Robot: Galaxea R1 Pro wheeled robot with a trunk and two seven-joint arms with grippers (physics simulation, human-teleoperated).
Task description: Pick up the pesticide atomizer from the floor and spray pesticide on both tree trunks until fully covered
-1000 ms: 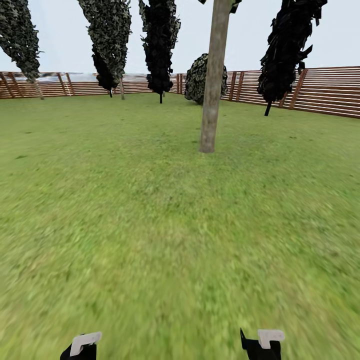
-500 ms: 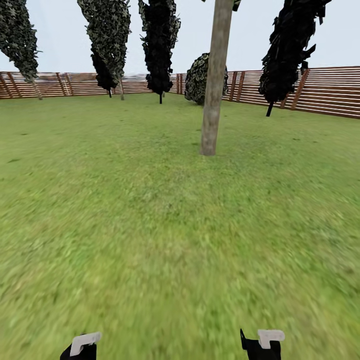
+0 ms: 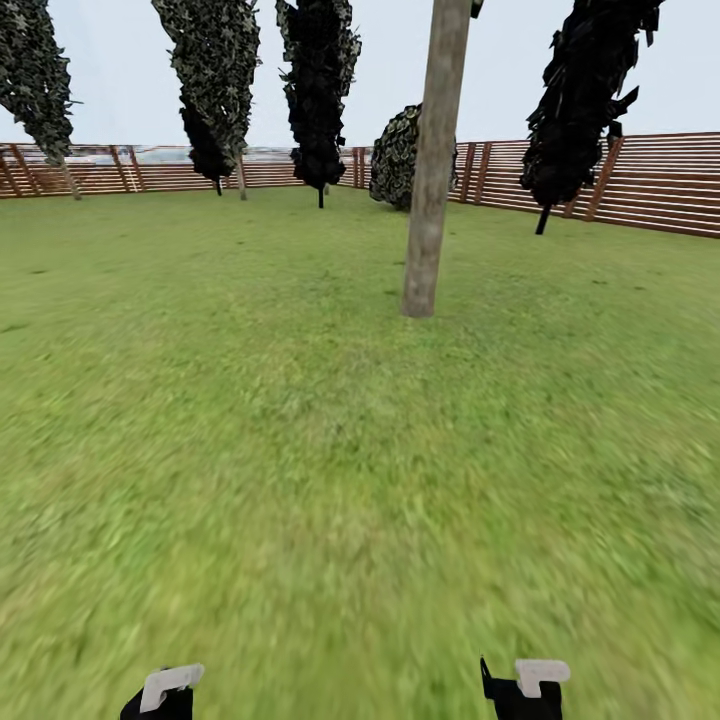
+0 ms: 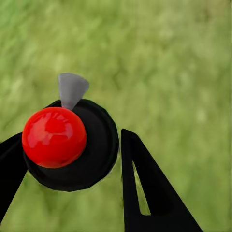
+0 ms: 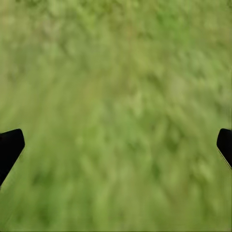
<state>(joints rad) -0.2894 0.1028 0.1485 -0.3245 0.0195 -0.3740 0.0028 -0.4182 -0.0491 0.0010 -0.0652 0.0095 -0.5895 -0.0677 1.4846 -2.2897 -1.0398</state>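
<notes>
The pesticide atomizer [image 4: 96,145], a black round body with a red cap and a grey nozzle, sits between the black fingers of my left gripper [image 4: 67,140], which is shut on it above the grass. My right gripper [image 5: 116,145] hangs open over bare grass, its fingertips [image 5: 9,145] at the frame's edges. In the head view a tall tree trunk [image 3: 432,170], straight and grey-brown, rises from the lawn ahead, slightly right of centre. Its crown is cut off at the top of the frame. Both arms' ends peek in at the bottom, left [image 3: 165,692] and right [image 3: 525,688].
Green lawn [image 3: 300,450] stretches from me to the trunk. A brown slatted fence [image 3: 650,180] rings the back and right. Dark column-shaped trees [image 3: 318,90] and a round bush [image 3: 395,155] stand near the fence.
The whole head view has crept forward: the trunk's base sits a little lower and looks slightly nearer. The arms hold the same pose.
</notes>
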